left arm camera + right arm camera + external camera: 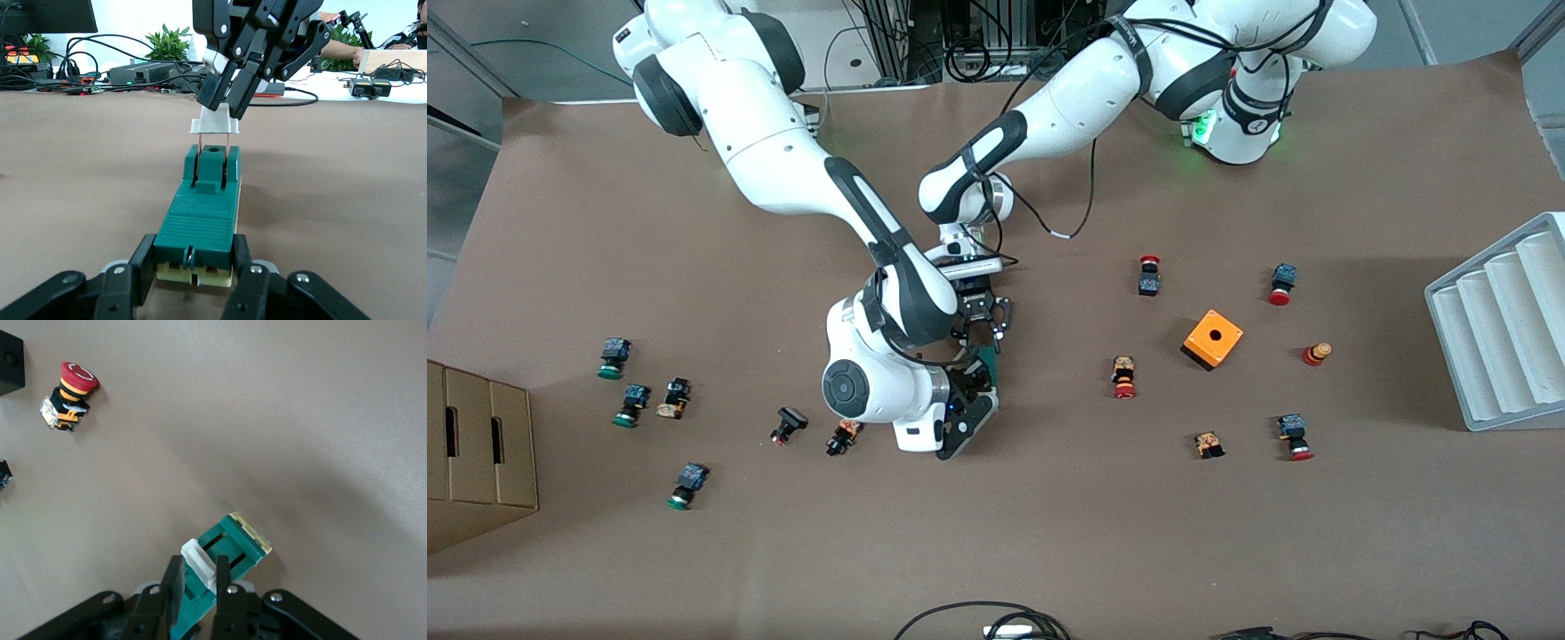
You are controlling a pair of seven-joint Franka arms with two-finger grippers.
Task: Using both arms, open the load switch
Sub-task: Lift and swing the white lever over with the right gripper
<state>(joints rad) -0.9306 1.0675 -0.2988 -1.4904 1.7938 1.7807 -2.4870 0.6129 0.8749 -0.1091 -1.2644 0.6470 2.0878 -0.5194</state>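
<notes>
Pulling the white handle off the load switch (200, 223) mid-counter.
The left gripper (193, 273) clamped the green block's end; the right gripper (227, 100) pinched the white handle (215, 125), raised on its prongs. A skewed pull could bend them or tip the block, whose long axis ran between both grippers.

Even, bright overhead light fills the front view, and the brown table (1227, 551) shows no glare. Soft, broad shadows spread under both arms near the table's middle, and each small push button casts only a faint one. A green glow marks the left arm's base (1209, 129). In the left wrist view the background is overexposed to white, and the nearest fingers (127, 287) look slightly soft. The right wrist view is evenly lit, with a diffuse shadow across the table.
</notes>
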